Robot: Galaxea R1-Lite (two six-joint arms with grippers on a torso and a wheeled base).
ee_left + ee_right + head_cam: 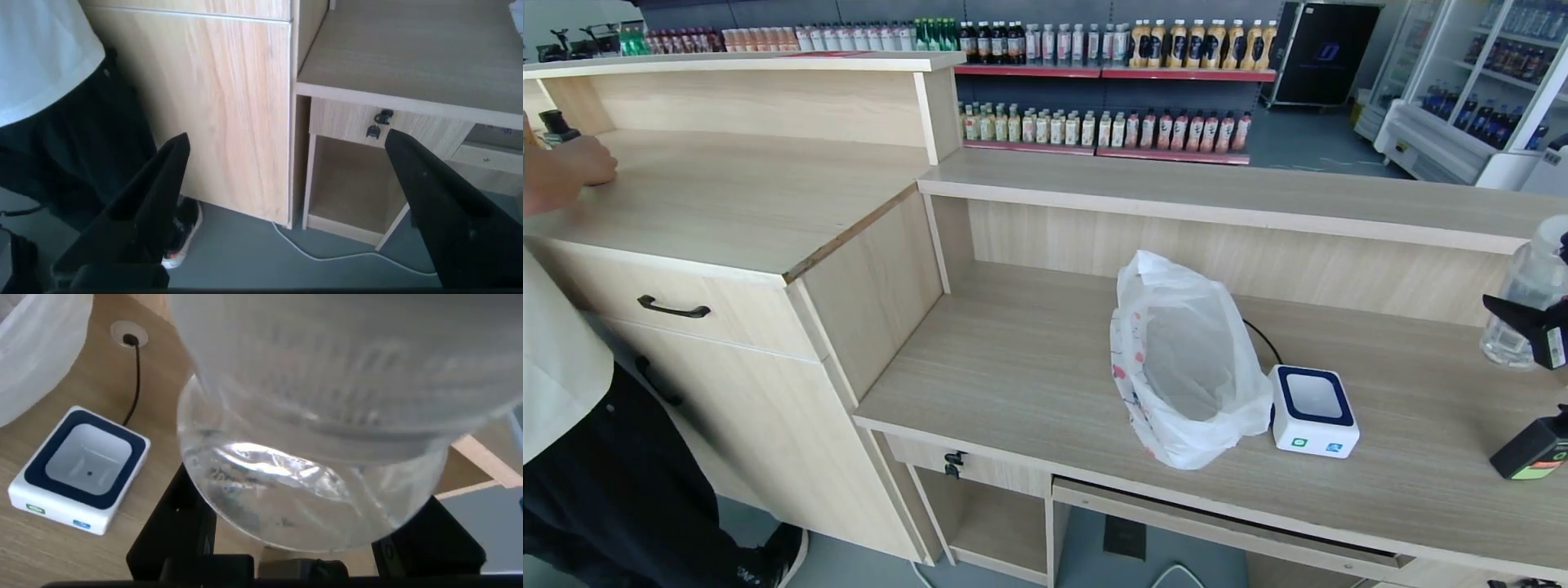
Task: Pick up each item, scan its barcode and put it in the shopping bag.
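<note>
Left claw [285, 139]: released, fingers spread wide. It hangs low by the cabinet front [221, 106], so it's out of your way.
Shopping bag [1184, 359]: mid-counter [1029, 367], with its mouth propped open towards you, so you can drop items straight in.
Scanner [1313, 408]: at the bag's 4 o'clock, right against it, window facing up. Scan-to-bag travel looks short.
Clear bottle [1523, 294]: at the scanner's 2 o'clock, well apart from it.
Right claw [298, 547]: grasping the clear bottle, one finger on each side. I can't tell if the base is off the counter.
Next, probably: bring the barcode over the window at 8 o'clock.
</note>
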